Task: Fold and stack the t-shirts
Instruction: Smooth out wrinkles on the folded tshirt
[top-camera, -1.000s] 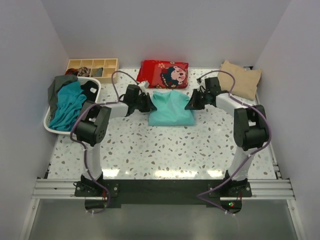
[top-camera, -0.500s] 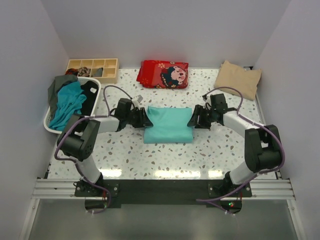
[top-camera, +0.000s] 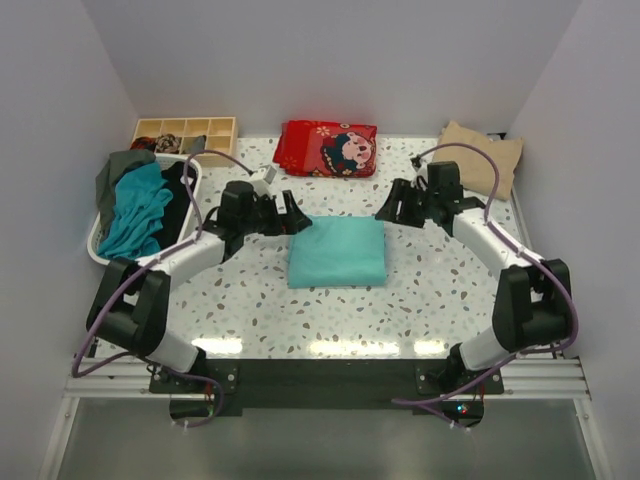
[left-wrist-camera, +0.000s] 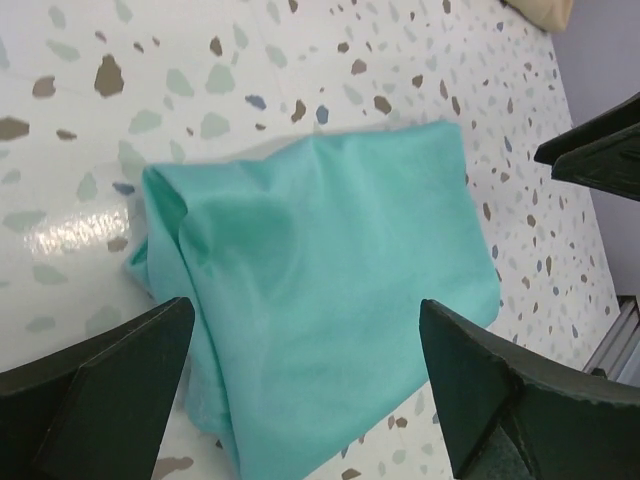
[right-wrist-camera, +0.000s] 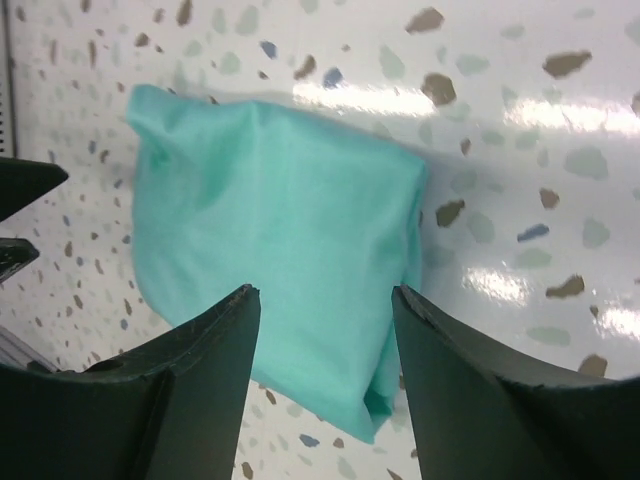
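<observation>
A light turquoise t-shirt (top-camera: 337, 250) lies folded into a neat rectangle in the middle of the table. It fills the left wrist view (left-wrist-camera: 320, 290) and the right wrist view (right-wrist-camera: 270, 220). My left gripper (top-camera: 290, 214) hovers open just off its far left corner, its jaws (left-wrist-camera: 305, 320) wide apart and holding nothing. My right gripper (top-camera: 391, 207) stands open off the far right corner, with nothing between its jaws (right-wrist-camera: 325, 300). A folded beige t-shirt (top-camera: 480, 158) lies at the back right. More t-shirts, darker teal (top-camera: 135, 210), grey-green and black, are heaped in a white basket (top-camera: 103, 258) at the left.
A wooden compartment tray (top-camera: 185, 138) stands at the back left. A red cartoon-print pouch (top-camera: 327, 147) lies at the back centre. Speckled tabletop (top-camera: 330, 315) shows in front of the folded shirt.
Both grippers pulled the turquoise shirt's far part toward the front, folding it over, then opened and let go. They have since drawn back toward the far corners.
</observation>
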